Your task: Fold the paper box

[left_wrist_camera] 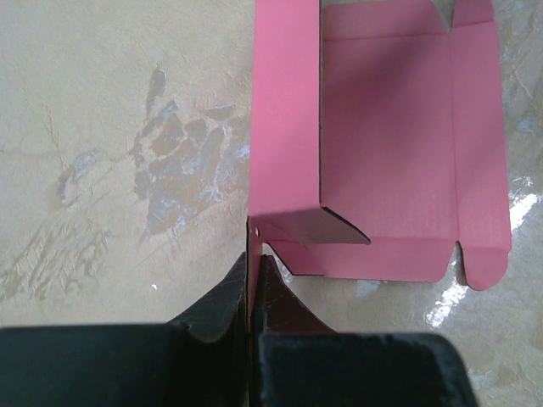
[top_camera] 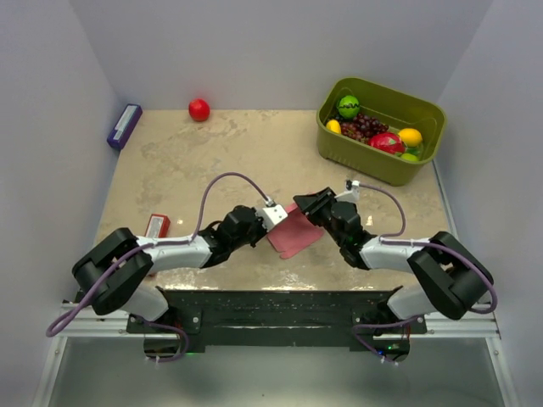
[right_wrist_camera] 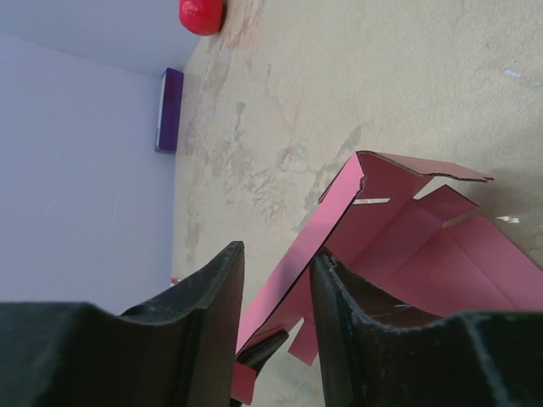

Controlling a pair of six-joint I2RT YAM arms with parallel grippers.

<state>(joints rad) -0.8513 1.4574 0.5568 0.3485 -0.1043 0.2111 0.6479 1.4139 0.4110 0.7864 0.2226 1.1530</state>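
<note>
Left claw (left_wrist_camera: 253,254): shut tight, black fingertips pinched on the near end of a standing side wall of the pink thin-cardboard paper box (left_wrist_camera: 390,127). Right claw (right_wrist_camera: 276,254): jaws roughly half parted, set astride the raised wall from the other side, with the pink card running up between the two fingers; contact with either pad impossible to tell.

Under both, a beige, marbled stone-look counter (top_camera: 212,161).

At its far right corner, an olive-green rectangular plastic basket (top_camera: 373,165) holding a heap of toy fruit (top_camera: 365,127) in green, dark purple, red and yellow.

Near the middle of the near edge, between the two claws: the paper box, with its base panel flat on the counter, crease lines and small notched tabs showing. One long wall stands upright along the left claw's side, and a short end tab is folded inward beside that claw's tips.

Against the left wall at the far corner, a purple rectangular box (top_camera: 124,126).

Beside the left arm, well apart from the paper box, a red flat packet with a white label (top_camera: 158,225).

At the far edge, a small red ball (top_camera: 198,109).
</note>
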